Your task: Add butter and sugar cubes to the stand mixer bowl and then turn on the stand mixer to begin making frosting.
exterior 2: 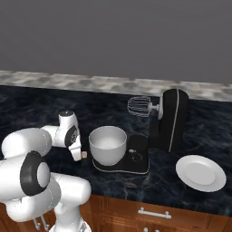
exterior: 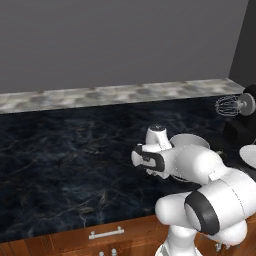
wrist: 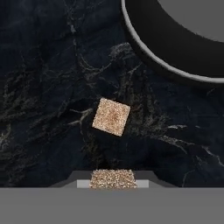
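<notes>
**Gripper holds one sugar cube above another beside the mixer bowl**

A simulated kitchen with a dark marbled counter [exterior 2: 31,108], a pale stone backsplash strip behind it and wooden cabinet fronts below. The white robot arm reaches forward over the counter.

From the right base camera, the black stand mixer [exterior 2: 170,122] stands right of centre with its head tilted up and back, the silver wire whisk [exterior 2: 139,107] pointing left in the air. The stand mixer bowl [exterior 2: 107,145], pale grey-white and deep, sits on the mixer's flat base, directly below and slightly left of the whisk. Nothing can be made out inside it. A round white plate [exterior 2: 200,172] lies on the counter to the right of the mixer, apart from it.

The gripper [exterior 2: 77,156] hangs low, just left of the bowl. A small brown sugar cube [exterior 2: 84,155] shows beside it near the counter.

From the hand camera, the gripper [wrist: 113,183] is closed on a brown, grainy held cube [wrist: 113,179], pinched between the fingertips at the bottom edge. Below it a second, loose cube [wrist: 111,116] lies on the counter, rotated slightly. The mixer's black base curves across the upper right corner, near but apart from the loose cube.
</notes>
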